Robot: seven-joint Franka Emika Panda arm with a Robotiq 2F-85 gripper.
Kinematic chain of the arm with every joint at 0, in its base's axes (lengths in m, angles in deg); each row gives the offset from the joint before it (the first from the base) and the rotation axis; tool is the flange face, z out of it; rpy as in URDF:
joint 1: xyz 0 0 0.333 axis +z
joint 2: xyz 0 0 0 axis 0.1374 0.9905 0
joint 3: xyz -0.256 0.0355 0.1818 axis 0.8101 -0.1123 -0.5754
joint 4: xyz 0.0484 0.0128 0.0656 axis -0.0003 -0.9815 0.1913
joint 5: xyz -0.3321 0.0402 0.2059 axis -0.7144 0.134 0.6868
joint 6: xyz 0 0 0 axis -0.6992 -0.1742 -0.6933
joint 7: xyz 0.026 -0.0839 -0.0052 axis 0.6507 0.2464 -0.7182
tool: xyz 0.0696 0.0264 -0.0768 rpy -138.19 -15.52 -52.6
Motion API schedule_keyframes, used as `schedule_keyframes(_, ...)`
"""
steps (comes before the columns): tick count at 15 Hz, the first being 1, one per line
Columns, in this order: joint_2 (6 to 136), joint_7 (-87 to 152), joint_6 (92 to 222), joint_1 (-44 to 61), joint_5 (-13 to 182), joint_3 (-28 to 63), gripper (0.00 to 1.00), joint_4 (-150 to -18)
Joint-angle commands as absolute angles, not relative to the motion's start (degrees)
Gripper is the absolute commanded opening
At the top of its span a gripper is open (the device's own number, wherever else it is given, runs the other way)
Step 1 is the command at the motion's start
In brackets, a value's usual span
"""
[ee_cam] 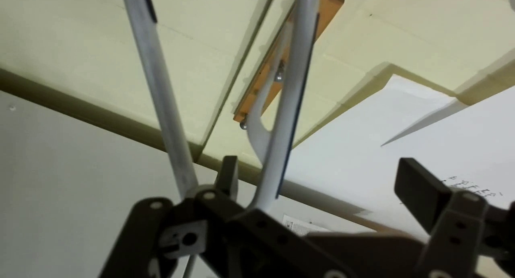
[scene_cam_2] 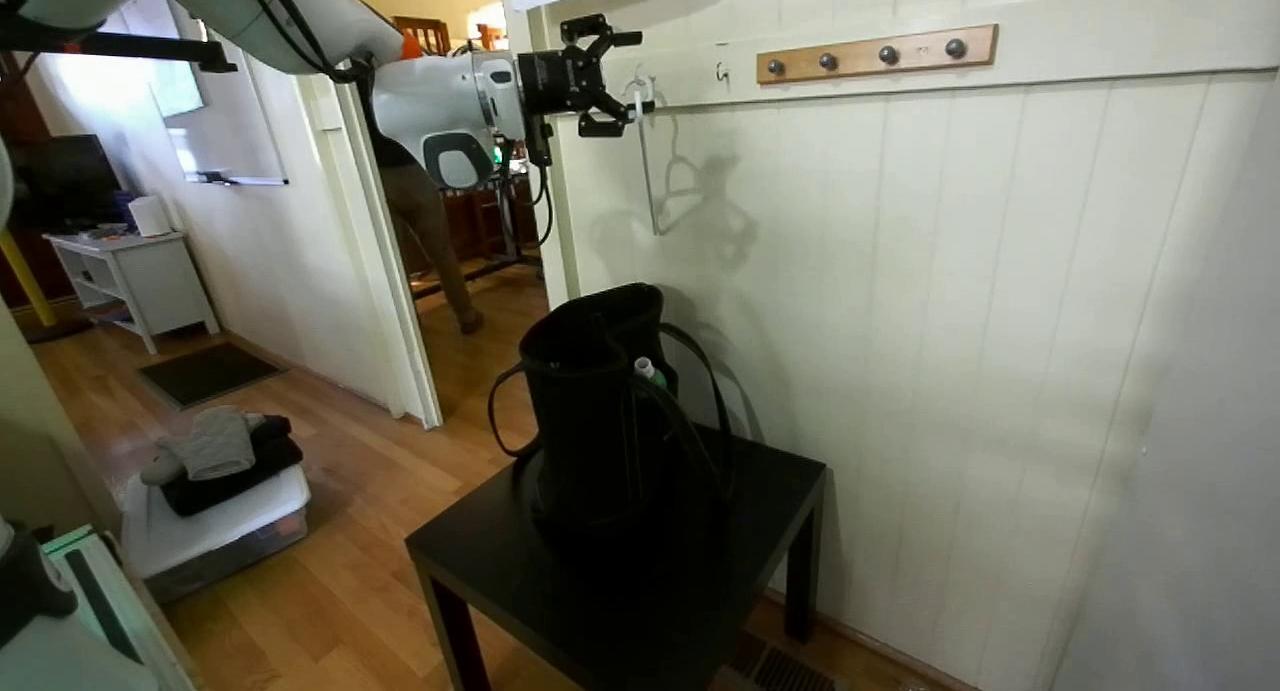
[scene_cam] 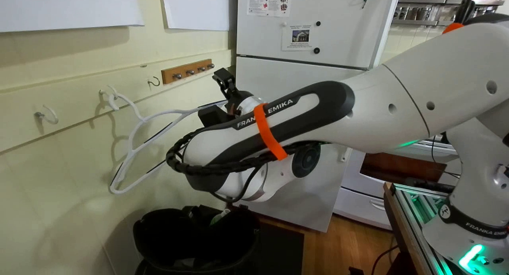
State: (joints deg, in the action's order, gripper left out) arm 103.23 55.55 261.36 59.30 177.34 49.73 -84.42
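Your gripper (ee_cam: 324, 181), one, with two fingers (ee_cam: 422, 193) spread wide and nothing clamped; in the wrist view, one finger appears between two bars of one white hanger (ee_cam: 290, 89), whose crook meets the middle of three wall hooks (scene_cam: 55, 116). You also have one wooden rack (scene_cam_2: 858, 57) with four knobs, and one black bag (scene_cam_2: 590, 421) on one black table (scene_cam_2: 640, 621).

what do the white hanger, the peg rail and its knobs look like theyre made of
White hanger: probably smooth satin plastic, from its rounded, evenly coloured bars, though coated metal is possible.
Peg rail: likely wood, perhaps varnished, given its warm orange-brown tone.
Knobs: apparently polished metal, judging by their silvery highlights.
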Motion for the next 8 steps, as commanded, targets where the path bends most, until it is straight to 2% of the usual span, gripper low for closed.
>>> schedule_keyframes(1, 96.82, 63.61, 257.34, 61.34, 175.69, 49.68, 1.00, -92.60)
schedule_keyframes(8, 95.38, 89.42, 250.39, 60.86, 168.71, 49.66, 1.00, -96.37)
